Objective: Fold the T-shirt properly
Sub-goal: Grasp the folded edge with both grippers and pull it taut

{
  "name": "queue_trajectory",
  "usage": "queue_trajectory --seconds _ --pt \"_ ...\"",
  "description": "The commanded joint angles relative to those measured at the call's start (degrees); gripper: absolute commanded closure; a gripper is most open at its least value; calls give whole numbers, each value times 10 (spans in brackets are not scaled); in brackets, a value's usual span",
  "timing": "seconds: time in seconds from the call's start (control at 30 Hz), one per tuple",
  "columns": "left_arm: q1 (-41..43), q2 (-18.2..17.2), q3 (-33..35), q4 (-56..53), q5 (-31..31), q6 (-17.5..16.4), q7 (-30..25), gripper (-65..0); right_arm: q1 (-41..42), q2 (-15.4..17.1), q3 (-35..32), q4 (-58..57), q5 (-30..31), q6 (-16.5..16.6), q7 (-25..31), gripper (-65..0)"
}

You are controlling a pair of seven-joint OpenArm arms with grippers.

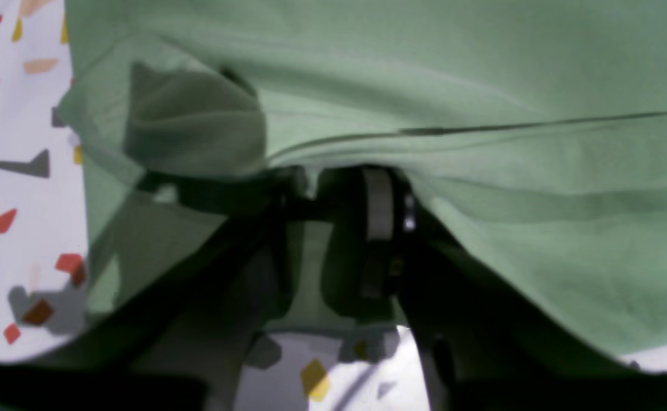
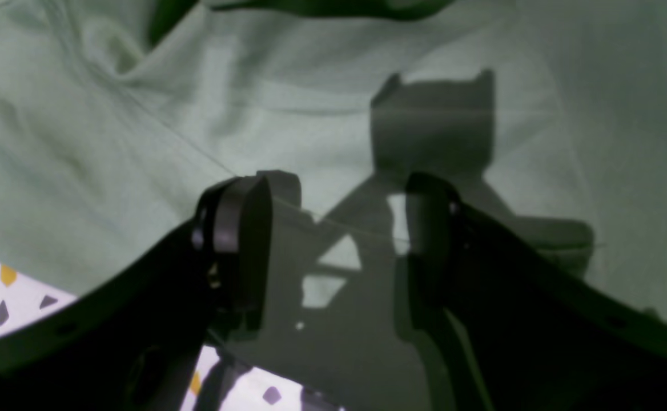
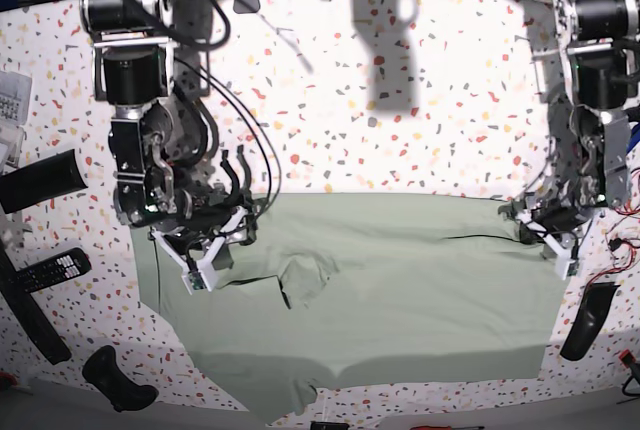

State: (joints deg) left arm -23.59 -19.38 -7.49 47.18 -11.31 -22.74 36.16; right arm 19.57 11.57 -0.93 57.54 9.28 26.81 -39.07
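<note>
Your pale green T-shirt (image 3: 400, 280) lies spread across the speckled table (image 3: 400, 100). Your right gripper (image 2: 333, 228) hovers over it, jaws apart. Your left gripper (image 1: 310, 205) is part open at its edge.

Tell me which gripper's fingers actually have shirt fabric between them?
Neither: the left gripper, at the base view's right, has its fingers part open at a fold of the T-shirt. The right gripper hovers with fingers apart, cloth lying flat below.

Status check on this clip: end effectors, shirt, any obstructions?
Left end effector part open at the T-shirt edge. Right end effector open above the cloth. Shirt partly folded, rumpled mid-left. Nothing lying on it.
</note>
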Motion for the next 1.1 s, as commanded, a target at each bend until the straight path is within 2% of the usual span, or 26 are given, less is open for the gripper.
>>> queue_trajectory --seconds 0.0,0.13,0.23,0.33,0.53,0.73,0.87,1.07 --pt "-3 -6 0 2 7 2 31 -142 6 3 2 7 -1 1 -33 -364" --pt "-4 -16 0 15 -14 -11 57 -142 6 3 2 34 2 5 -71 -364" --pt "-3 -21 0 31 -27 -14 85 -142 6 3 2 54 1 4 -128 -364" --pt "-2 -21 0 34 -27 -15 89 -142 6 4 2 59 1 4 -171 -364" --pt "9 -26 0 35 -79 -39 89 -142 -5 3 2 68 7 28 -157 -364" --pt "9 -26 0 35 -76 -39 90 -142 -20 3 2 96 19 28 -160 -364" --pt "9 -26 0 35 -69 -60 90 -142 -32 3 2 111 19 28 -161 -364" --pt "25 -26 0 40 -62 -60 79 -141 -50 3 2 130 19 28 -160 -364"
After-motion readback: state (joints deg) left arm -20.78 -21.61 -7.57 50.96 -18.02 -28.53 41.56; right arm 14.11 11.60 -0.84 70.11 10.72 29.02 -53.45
